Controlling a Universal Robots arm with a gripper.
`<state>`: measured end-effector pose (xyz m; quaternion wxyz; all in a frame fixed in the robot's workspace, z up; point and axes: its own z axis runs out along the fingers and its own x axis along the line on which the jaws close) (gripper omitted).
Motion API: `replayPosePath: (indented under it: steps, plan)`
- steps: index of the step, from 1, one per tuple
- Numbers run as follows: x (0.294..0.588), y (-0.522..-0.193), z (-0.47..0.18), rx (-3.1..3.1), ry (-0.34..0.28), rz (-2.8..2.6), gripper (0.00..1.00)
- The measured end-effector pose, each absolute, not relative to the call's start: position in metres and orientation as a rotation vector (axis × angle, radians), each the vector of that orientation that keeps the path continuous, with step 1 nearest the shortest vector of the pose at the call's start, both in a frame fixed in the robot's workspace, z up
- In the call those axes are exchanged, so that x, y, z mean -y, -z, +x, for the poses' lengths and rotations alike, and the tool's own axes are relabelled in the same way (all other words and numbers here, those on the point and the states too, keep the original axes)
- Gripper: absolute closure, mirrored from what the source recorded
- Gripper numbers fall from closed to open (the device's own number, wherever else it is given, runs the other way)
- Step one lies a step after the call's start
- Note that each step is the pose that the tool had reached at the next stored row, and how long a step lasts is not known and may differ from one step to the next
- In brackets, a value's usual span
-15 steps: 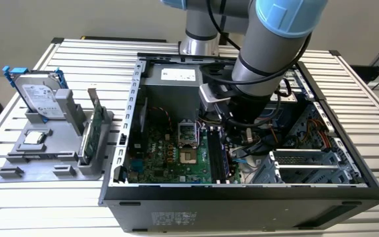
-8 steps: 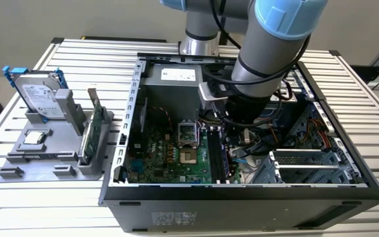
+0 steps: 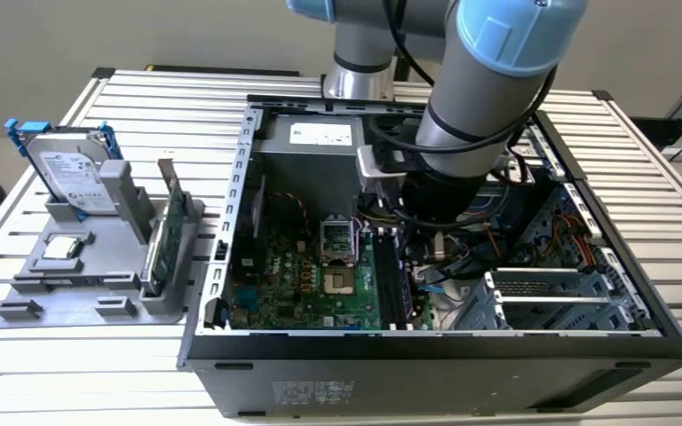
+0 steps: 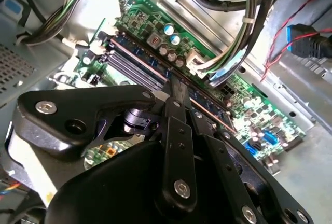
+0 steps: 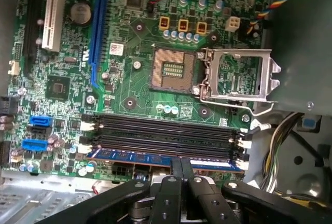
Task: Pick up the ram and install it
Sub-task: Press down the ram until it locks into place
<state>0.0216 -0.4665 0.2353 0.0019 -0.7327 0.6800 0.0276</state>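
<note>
**Ram at the outermost slot**

Black two-fingered gripper [image 5: 181, 168] closed to a narrow pinch on the long blue circuit-board ram [image 5: 155, 158]. Seated along the outermost memory slot of the green motherboard [image 5: 129, 86], inside the open black computer case [image 3: 436, 355].

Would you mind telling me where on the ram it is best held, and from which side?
Grip the ram at mid-length on its free long edge, pinching the two flat faces, coming down from above the motherboard. It stands on edge in the slot nearest the pincer, ends between clips, so only that edge is open. The pincer sits there now.
</note>
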Motion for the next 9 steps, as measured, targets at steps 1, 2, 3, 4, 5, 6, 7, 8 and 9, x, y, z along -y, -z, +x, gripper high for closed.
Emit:
replayPosePath:
  steps: [1, 2, 3, 4, 5, 6, 7, 8, 9]
  plan:
    - [0.4665, -0.2349, 0.0216, -2.144, -0.087, -2.289, 1.00]
    - [0.4665, -0.2348, 0.0216, -2.151, -0.087, -2.282, 1.00]
    - [0.4665, -0.2348, 0.0216, -2.153, -0.087, -2.280, 1.00]
    - [0.4665, -0.2348, 0.0216, -2.153, -0.087, -2.280, 1.00]
    - [0.4664, -0.2342, 0.0216, -2.153, -0.087, -2.280, 1.00]
    - [0.4664, -0.2334, 0.0216, -2.153, -0.087, -2.279, 1.00]
    - [0.4664, -0.2328, 0.0216, -2.154, -0.087, -2.279, 1.00]
    - [0.4665, -0.2323, 0.0216, -2.154, -0.087, -2.279, 1.00]
    - [0.4665, -0.2319, 0.0216, -2.155, -0.087, -2.279, 1.00]
